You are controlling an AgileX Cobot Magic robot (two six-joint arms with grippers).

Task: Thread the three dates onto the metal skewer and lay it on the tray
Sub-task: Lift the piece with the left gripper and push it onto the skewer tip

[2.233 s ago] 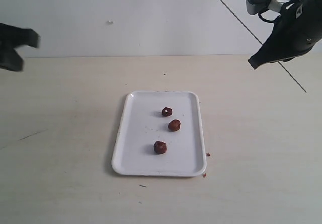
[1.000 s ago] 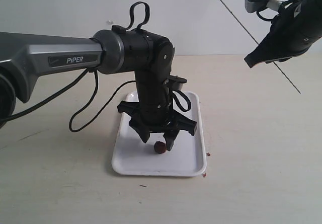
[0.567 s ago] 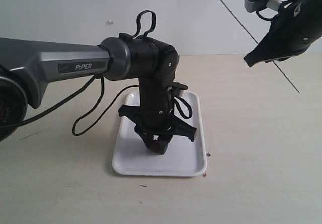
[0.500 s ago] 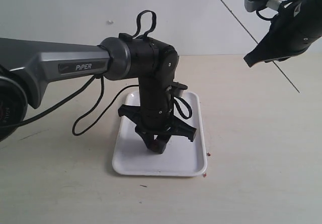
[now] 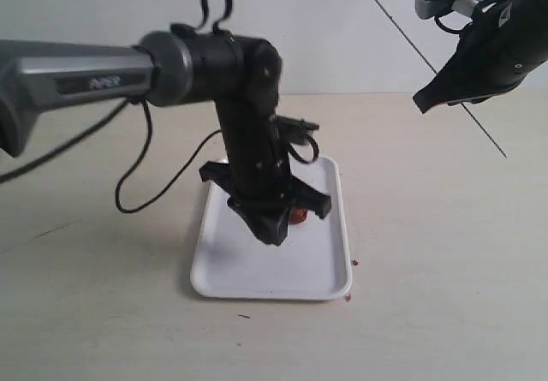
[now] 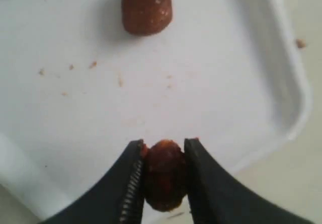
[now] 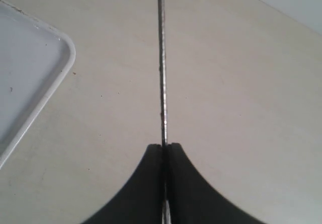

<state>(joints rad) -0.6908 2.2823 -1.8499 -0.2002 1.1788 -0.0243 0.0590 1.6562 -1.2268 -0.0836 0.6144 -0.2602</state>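
In the left wrist view my left gripper (image 6: 163, 144) is shut on one wrinkled red-brown date (image 6: 163, 176), held just above the white tray (image 6: 297, 90). A second date (image 6: 146, 7) lies on the tray beyond it. From the exterior view the left gripper (image 5: 274, 229) hangs over the tray (image 5: 257, 282), and one date (image 5: 298, 216) peeks out beside it; the third is hidden behind the arm. My right gripper (image 5: 428, 103) is raised at the upper right, shut on the thin metal skewer (image 5: 394, 20). The wrist view shows the skewer (image 7: 161, 58) running straight out from that gripper (image 7: 164, 146).
Small brown crumbs (image 5: 353, 263) lie on the table off the tray's near right corner, and more crumbs (image 6: 65, 68) dot the tray. A tray corner (image 7: 63, 65) shows in the right wrist view. The left arm's cable (image 5: 137, 184) loops over the table left of the tray.
My left arm came in over the tray, shut on the nearest date and lifted it a little. The right arm with the skewer has barely moved.
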